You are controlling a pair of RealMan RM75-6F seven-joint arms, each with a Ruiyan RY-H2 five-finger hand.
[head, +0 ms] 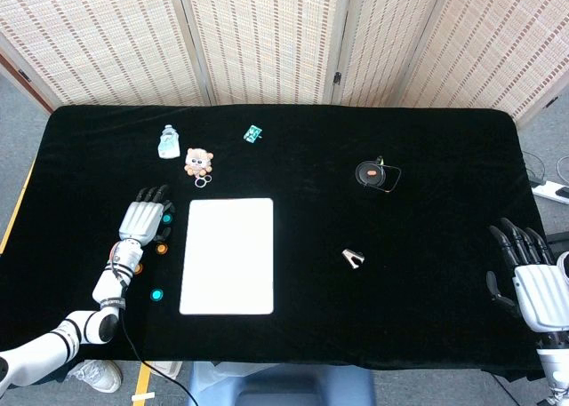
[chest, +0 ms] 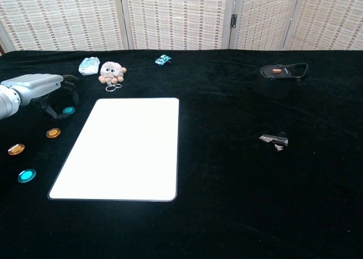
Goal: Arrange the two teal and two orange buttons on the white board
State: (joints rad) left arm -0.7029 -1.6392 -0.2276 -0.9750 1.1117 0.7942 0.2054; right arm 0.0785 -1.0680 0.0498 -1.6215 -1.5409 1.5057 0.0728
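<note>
Reaching my left hand over the far teal button beside the board, fingers curled above it, holding nothing. It looks small, flat, slippery, so I'd pinch its edges.

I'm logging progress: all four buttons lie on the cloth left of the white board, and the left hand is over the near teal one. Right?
Nearly. The left hand is over the far teal button, not the near one, which lies apart from it, as the chest view shows. All four buttons do lie on the cloth left of the white board.
</note>
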